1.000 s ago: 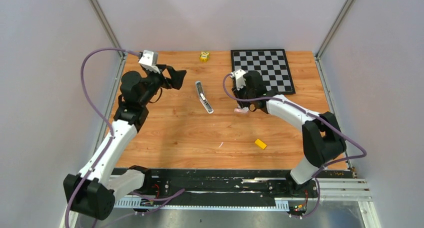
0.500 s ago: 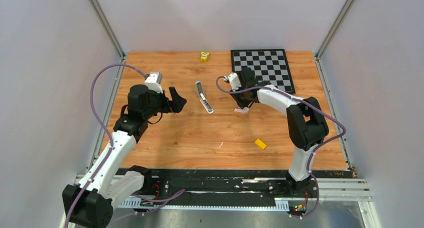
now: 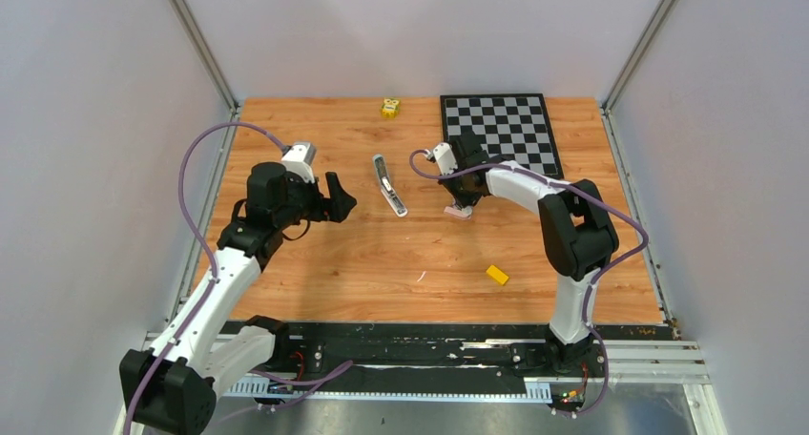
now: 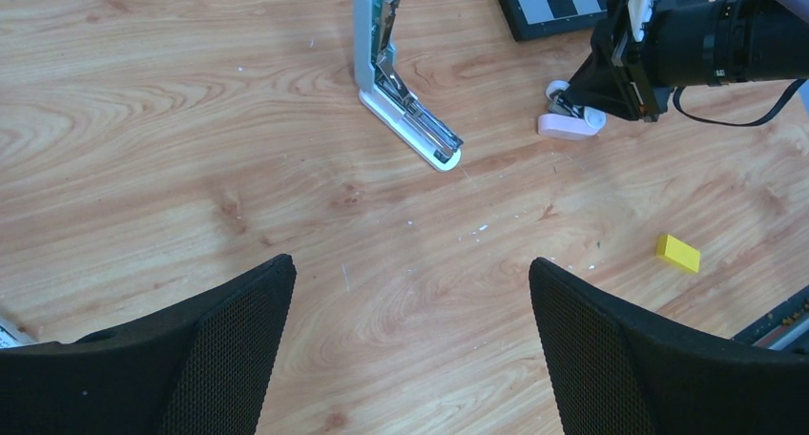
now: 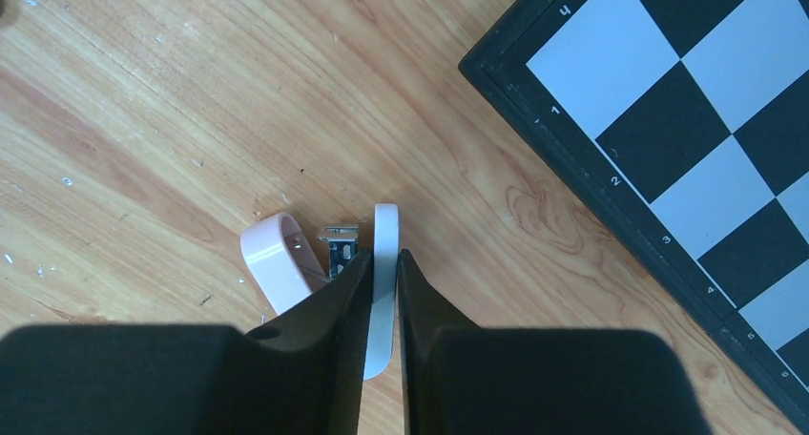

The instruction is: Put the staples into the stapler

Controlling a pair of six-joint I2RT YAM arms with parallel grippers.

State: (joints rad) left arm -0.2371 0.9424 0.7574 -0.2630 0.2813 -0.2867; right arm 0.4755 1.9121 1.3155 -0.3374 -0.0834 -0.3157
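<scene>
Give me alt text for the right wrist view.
The right fingers pinch a thin white strip on the wooden table. A small silvery metal part and a curved pink piece lie just left; a chessboard fills the upper right.

Quick tally on the surface (image 3: 363,254), here we go: one stapler (image 3: 387,185), one chessboard (image 3: 501,133), one yellow block (image 3: 496,275), one small yellow toy (image 3: 389,107), one pink-and-white piece (image 3: 460,212), and two robot arms, the left arm (image 3: 224,273) and the right arm (image 3: 572,244).
</scene>
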